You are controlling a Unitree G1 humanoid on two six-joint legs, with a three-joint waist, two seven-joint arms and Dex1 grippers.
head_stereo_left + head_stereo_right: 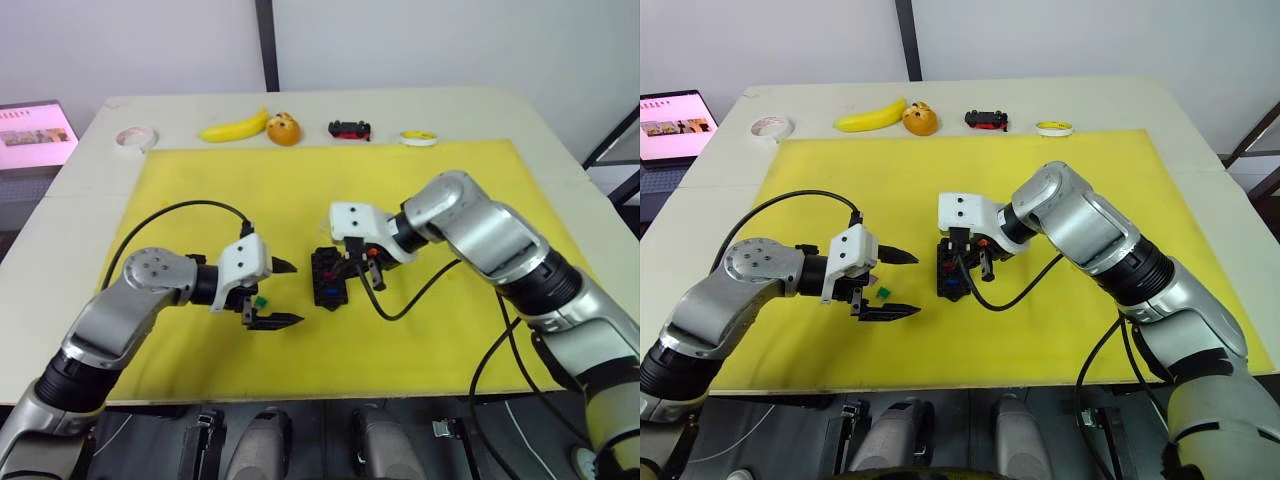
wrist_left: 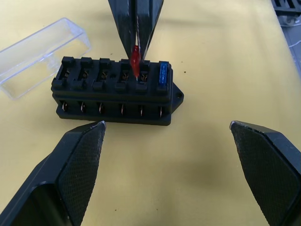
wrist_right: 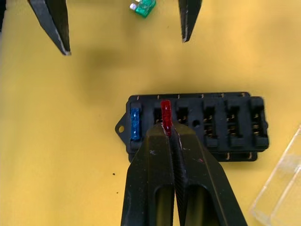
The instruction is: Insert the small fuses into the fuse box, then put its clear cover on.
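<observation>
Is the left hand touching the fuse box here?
Apart. In the left wrist view, the left hand is open, and bare yellow mat shows between each of its fingers and the fuse box.

**Pale table under a yellow mat, plain wall behind**

Broad off-white table (image 1: 80,190) with rounded far corners, mostly covered by a large yellow mat (image 1: 330,180). Beyond the table, a plain light grey wall (image 1: 450,40), split by a dark vertical post (image 1: 267,45) rising just behind the table's far edge. Beside the table's far left corner, a lit laptop screen (image 1: 670,125) showing pink and white content. Off the table's right edge, black metal framing (image 1: 615,150) over pale floor. Even, soft lighting, faint shadows on the mat.
</observation>
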